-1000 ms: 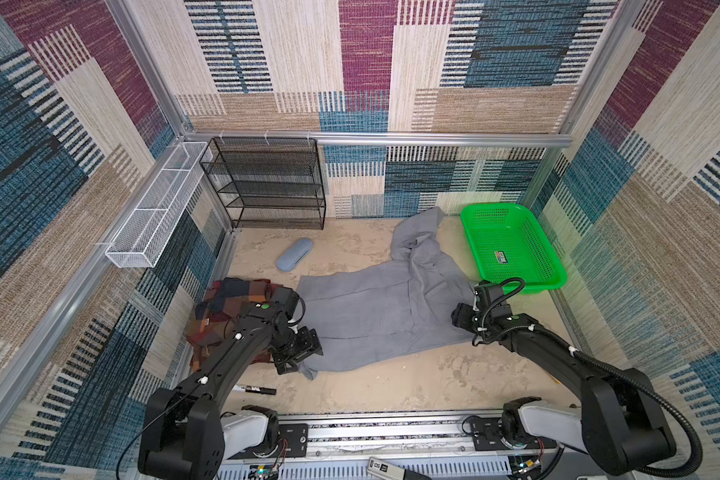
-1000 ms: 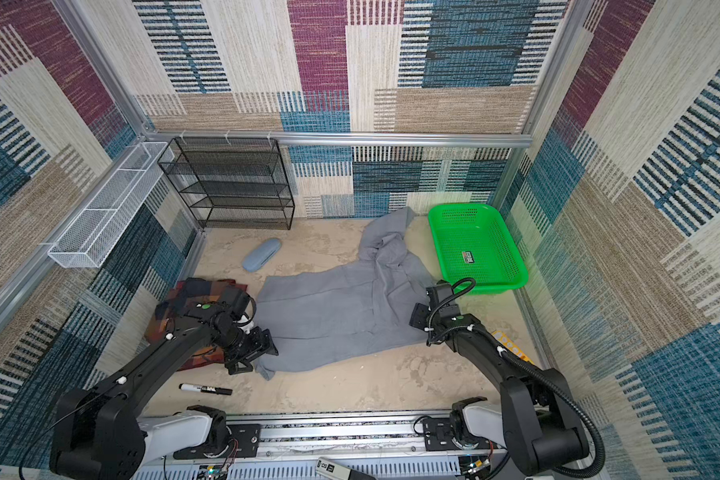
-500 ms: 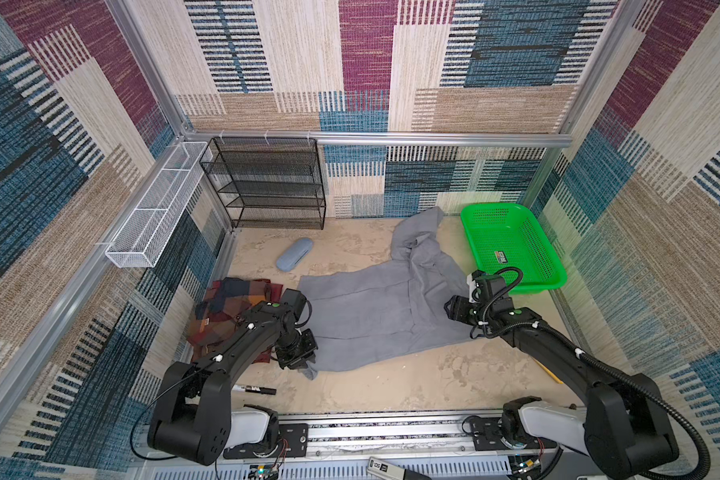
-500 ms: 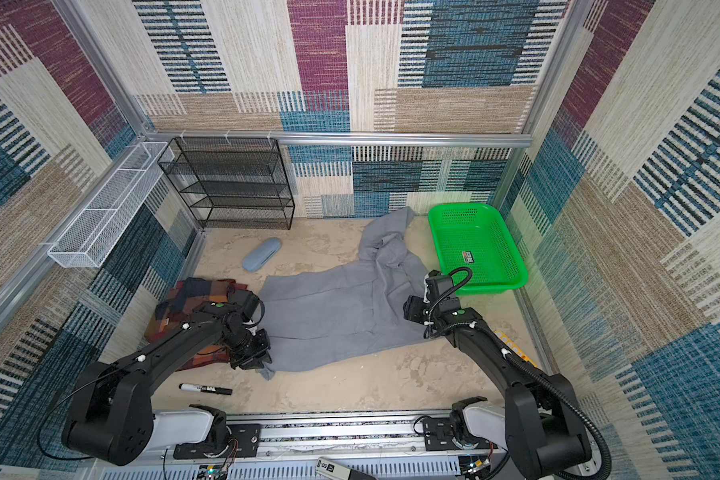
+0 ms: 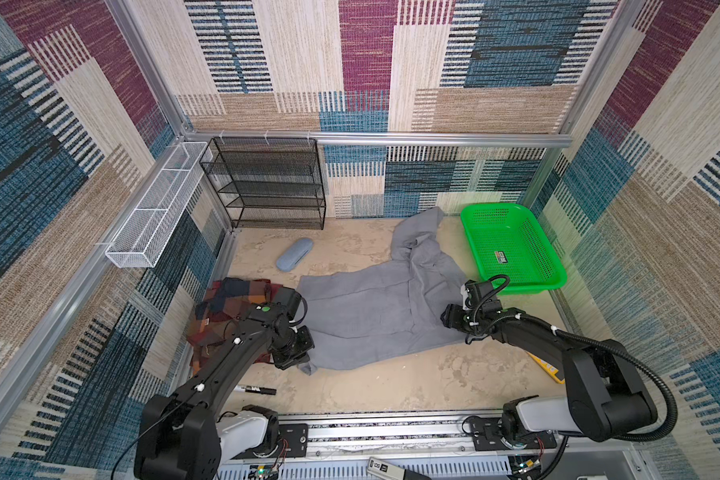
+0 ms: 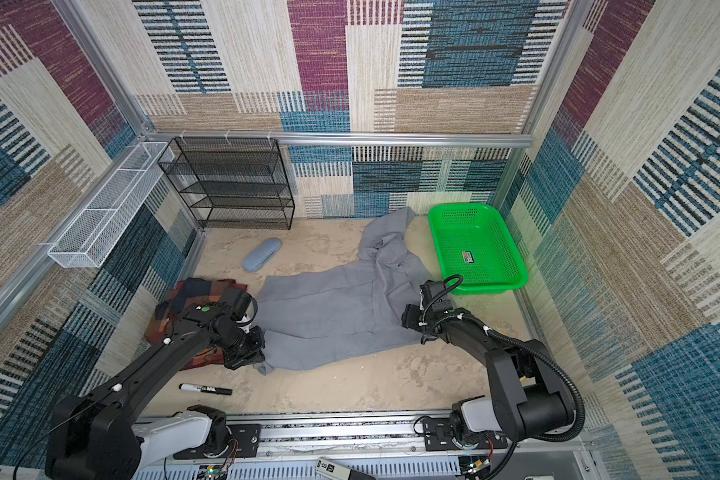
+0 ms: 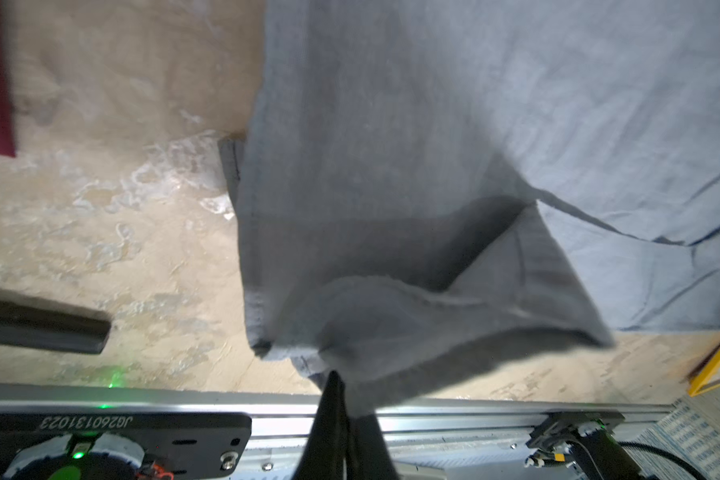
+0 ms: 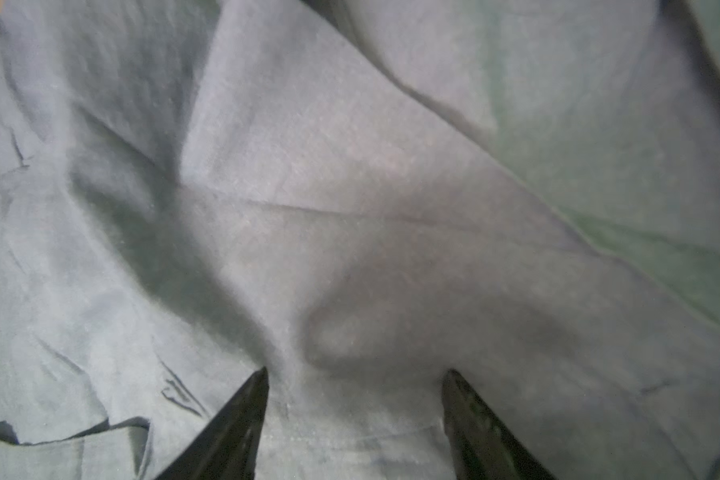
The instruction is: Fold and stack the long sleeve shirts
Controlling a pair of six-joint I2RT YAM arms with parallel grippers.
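Two grippers, one grey shirt (image 5: pixel 371 316): left gripper (image 7: pixel 336 380) clamped on its corner; right gripper (image 8: pixel 354 374) spread apart, should pinch before lifting.

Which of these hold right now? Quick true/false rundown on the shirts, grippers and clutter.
1. The left gripper is shut on a corner of the grey shirt. True.
2. The right gripper is shut on the grey shirt. False: it is open, with the cloth between its tips.
3. The plaid shirt lies in the green basket. False: it lies on the table, left of the grey shirt; the basket holds no shirt.
4. A black marker lies on the table near the left arm. True.
5. The blue-grey case sits on the black rack. False: the case lies on the table in front of the rack.
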